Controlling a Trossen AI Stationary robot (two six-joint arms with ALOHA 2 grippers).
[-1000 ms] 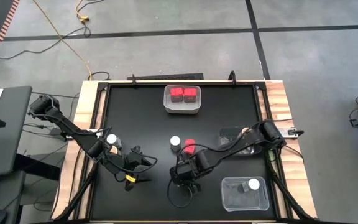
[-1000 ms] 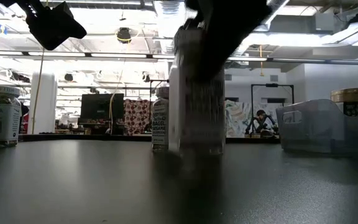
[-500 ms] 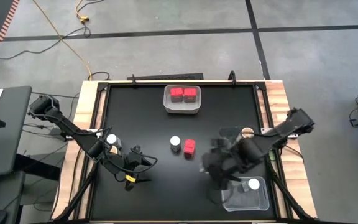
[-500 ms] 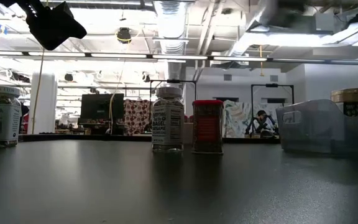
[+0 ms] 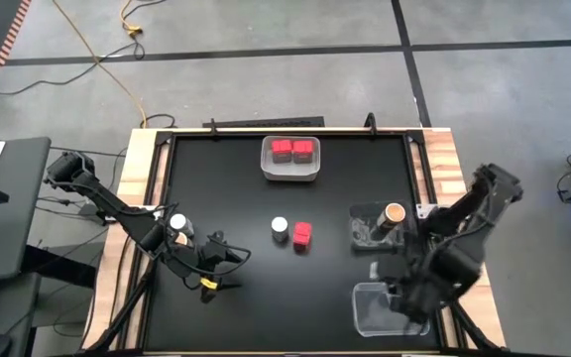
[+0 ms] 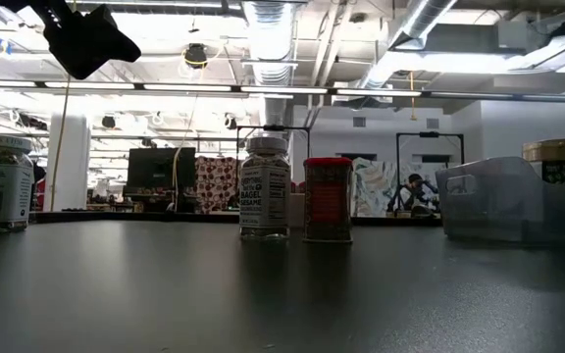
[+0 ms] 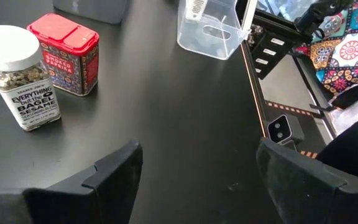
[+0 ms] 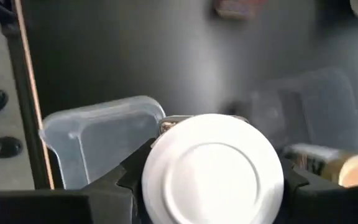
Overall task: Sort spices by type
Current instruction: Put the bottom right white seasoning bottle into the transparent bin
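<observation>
My right gripper hangs over the clear bin at the near right, shut on a white-lidded jar. In the middle of the table another white-lidded jar and a red box stand side by side on their bases. A third white-lidded jar stands by the left arm. The white bin at the far edge holds two red boxes. My left gripper waits open at the near left, with nothing between its fingers. My right gripper pinches the jar's body just under the white lid, one finger on each side. The fingers come steeply from above. The jar is upright, lid up, lifted clear above the clear bin.
A second clear bin at the right holds a brown-lidded jar. Bare black table lies between the middle jar and the near edge. Raised wooden rails run along the table's sides.
My right gripper has risen from the near middle of the table and swung toward the right edge, rolling as it went. It carries the white-lidded jar, which has left the low view and now hangs over the near-right clear bin.
</observation>
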